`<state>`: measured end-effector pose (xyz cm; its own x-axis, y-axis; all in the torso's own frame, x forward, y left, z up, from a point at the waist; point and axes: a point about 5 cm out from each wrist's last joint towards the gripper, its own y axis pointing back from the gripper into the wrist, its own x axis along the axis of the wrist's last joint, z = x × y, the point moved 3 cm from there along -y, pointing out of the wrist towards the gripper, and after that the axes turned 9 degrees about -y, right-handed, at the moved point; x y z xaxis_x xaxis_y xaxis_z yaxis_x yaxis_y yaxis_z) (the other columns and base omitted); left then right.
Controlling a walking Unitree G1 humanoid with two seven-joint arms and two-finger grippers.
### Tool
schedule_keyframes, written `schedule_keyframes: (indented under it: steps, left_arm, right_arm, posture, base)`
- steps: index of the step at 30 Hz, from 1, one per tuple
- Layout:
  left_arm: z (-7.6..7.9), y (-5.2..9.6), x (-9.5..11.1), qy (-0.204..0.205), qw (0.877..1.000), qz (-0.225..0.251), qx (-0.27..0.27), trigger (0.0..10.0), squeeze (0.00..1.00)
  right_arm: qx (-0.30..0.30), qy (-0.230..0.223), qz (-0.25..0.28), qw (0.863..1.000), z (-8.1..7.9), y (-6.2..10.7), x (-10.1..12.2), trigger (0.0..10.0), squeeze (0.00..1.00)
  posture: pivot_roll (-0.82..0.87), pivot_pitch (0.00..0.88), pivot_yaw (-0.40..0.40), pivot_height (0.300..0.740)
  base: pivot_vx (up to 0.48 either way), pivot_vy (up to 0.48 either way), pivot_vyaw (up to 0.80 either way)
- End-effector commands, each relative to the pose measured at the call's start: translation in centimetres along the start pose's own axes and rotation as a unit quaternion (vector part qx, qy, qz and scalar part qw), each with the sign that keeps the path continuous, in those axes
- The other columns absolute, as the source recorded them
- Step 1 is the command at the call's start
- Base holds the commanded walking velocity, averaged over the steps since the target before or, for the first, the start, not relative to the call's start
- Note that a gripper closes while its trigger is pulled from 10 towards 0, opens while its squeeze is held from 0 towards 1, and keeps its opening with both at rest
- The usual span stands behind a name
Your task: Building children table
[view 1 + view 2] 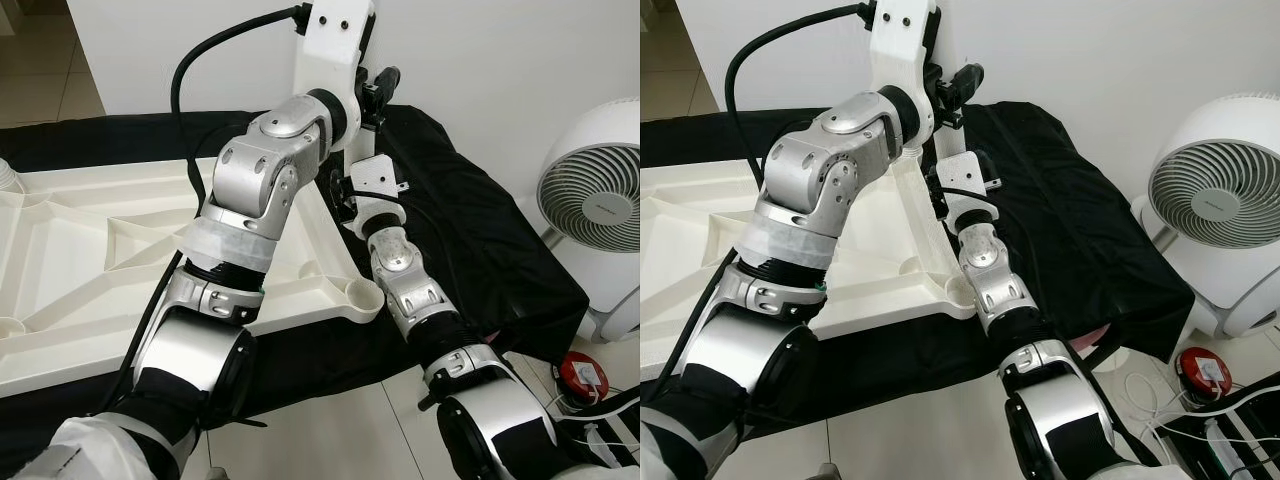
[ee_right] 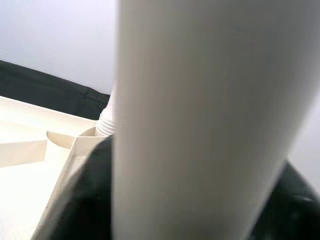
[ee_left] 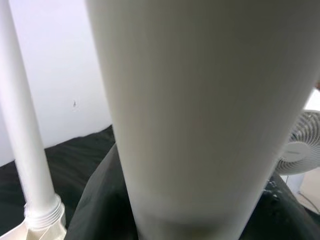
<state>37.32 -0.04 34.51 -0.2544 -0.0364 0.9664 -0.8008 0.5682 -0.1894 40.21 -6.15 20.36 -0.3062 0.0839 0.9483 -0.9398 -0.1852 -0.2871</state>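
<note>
The white plastic tabletop (image 1: pixel 90 260) lies upside down on a black cloth (image 1: pixel 480 230), ribbed underside up, so its corner sockets face the grippers. One smooth white leg (image 3: pixel 22 145) already stands in a threaded socket just beside the left gripper (image 1: pixel 375 95). A second leg (image 3: pixel 200 115), a broad matte tube, stands upright directly in front of both wrists, apparently being brought to a socket. Whether the left gripper or right gripper (image 1: pixel 340 190) clamps it, I cannot tell.

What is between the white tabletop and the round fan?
A black cloth lies between the upside-down tabletop and the fan, seen in both eye views.
</note>
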Motion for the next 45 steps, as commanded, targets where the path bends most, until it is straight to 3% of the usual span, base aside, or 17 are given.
schedule_keyframes:
  steps: [1,12,13,14,15,18,19,20,26,30,35,36,45]
  left_arm:
    - [0.0,0.0,1.0,-0.012,1.0,0.01,0.015,10.0,0.0]
    - [-0.6,0.0,1.2,-0.021,0.999,0.016,0.029,10.0,0.0]
    - [-0.6,0.0,1.2,-0.024,0.999,0.02,0.03,10.0,0.0]
    - [-0.6,0.0,1.3,-0.027,0.999,0.023,0.03,10.0,0.0]
    - [-0.2,0.2,1.9,-0.03,0.998,0.053,0.018,10.0,0.0]
    - [0.5,0.4,2.4,-0.041,0.996,0.084,0.0,10.0,0.0]
    - [0.8,0.4,2.4,-0.034,0.996,0.085,-0.008,10.0,0.04]
    - [1.1,0.4,2.3,-0.031,0.996,0.083,-0.015,10.0,1.0]
    - [1.6,0.5,2.3,-0.018,0.996,0.085,-0.032,10.0,1.0]
    - [2.0,0.7,2.5,-0.019,0.994,0.101,-0.049,10.0,1.0]
    - [2.0,0.8,2.5,-0.027,0.993,0.106,-0.05,10.0,1.0]
    - [1.6,1.1,2.6,-0.016,0.992,0.114,-0.043,10.0,0.0]
    - [-0.8,2.1,1.1,0.002,0.994,0.106,0.003,10.0,0.0]
  right_arm:
    - [-0.019,-0.002,0.003,1.0,0.7,-0.2,0.0,0.0,0.0]
    - [-0.04,-0.011,0.008,0.999,1.3,-0.1,-0.2,0.0,0.0]
    - [-0.043,-0.013,0.006,0.999,1.4,-0.1,-0.2,2.7,0.0]
    - [-0.046,-0.014,0.005,0.999,1.5,-0.1,-0.2,2.7,0.0]
    - [-0.05,-0.017,0.002,0.999,1.6,-0.1,-0.3,10.0,0.0]
    - [-0.055,-0.02,-0.001,0.998,1.7,-0.1,-0.4,10.0,0.0]
    - [-0.056,-0.021,-0.001,0.998,1.8,-0.1,-0.4,10.0,0.0]
    - [-0.058,-0.024,-0.003,0.998,1.8,-0.1,-0.4,10.0,0.0]
    - [-0.064,-0.036,-0.011,0.997,1.9,-0.2,-0.6,10.0,0.0]
    - [-0.075,-0.082,-0.025,0.993,2.2,-0.3,-0.9,10.0,0.0]
    - [-0.08,-0.108,-0.032,0.99,2.3,-0.4,-1.0,10.0,0.0]
    - [-0.084,-0.116,-0.037,0.989,2.6,-0.4,-1.1,10.0,0.0]
    - [-0.086,-0.127,-0.03,0.988,3.2,-0.3,-0.8,10.0,0.0]
  posture:
    - [0.03,0.0,-0.088,0.74]
    - [0.03,0.0,-0.087,0.74]
    - [0.03,0.0,-0.085,0.74]
    - [0.03,0.0,-0.085,0.74]
    - [0.03,0.0,-0.085,0.74]
    - [0.03,0.0,-0.084,0.74]
    - [0.03,0.0,-0.084,0.74]
    - [0.03,0.0,-0.082,0.74]
    - [0.03,0.0,-0.081,0.74]
    - [0.04,0.0,-0.078,0.74]
    - [0.04,0.0,-0.078,0.74]
    - [0.04,0.0,-0.079,0.74]
    - [0.03,0.0,-0.078,0.74]
  base:
    - [0.0,0.0,0.0]
    - [0.0,0.0,0.0]
    - [0.0,0.0,0.0]
    - [0.0,0.0,0.0]
    - [0.0,0.0,0.0]
    - [0.0,0.0,0.0]
    - [0.0,0.0,0.0]
    - [0.0,0.0,0.0]
    - [0.0,0.0,0.0]
    - [0.0,0.0,0.0]
    - [0.0,0.0,0.0]
    - [0.0,0.0,0.0]
    - [0.0,0.0,0.0]
